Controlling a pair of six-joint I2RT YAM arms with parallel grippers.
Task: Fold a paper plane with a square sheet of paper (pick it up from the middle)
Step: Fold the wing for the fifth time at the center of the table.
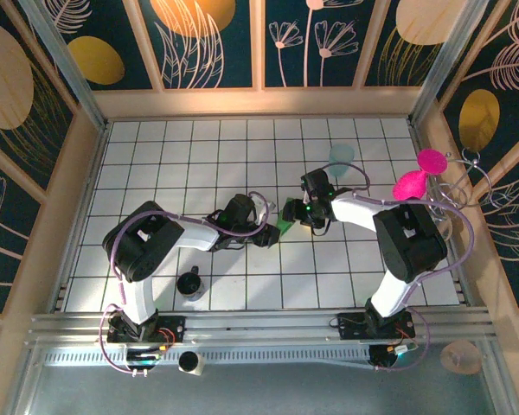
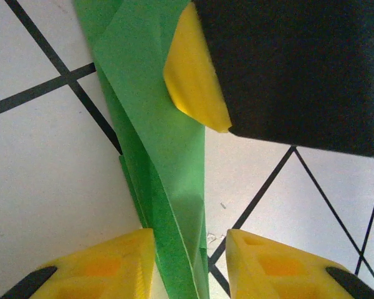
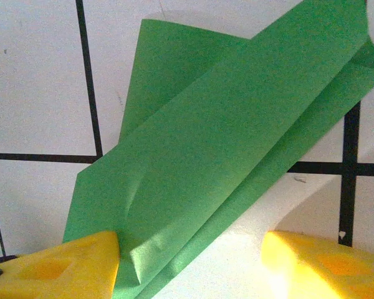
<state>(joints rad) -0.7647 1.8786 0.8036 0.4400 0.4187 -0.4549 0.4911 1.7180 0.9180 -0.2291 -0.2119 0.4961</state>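
At the centre of the tiled table, the folded green paper lies flat between the two arm heads. The left gripper is at its near-left end and the right gripper is at its far-right end. In the left wrist view the paper forms a narrow creased strip that runs down between the left gripper's yellow fingers. It lies against the finger at the left of the view, and bare tile shows between the paper and the other finger, so these jaws stand apart and pinch nothing. A yellow pad of the right gripper sits over the upper part of the strip; contact cannot be confirmed. In the right wrist view the right gripper's fingers are spread wide. The layered paper reaches the finger at the left of the view, and the other finger is well clear of it. A pale teal cup stands on the far tiles. A black cup stands near the left arm's base.
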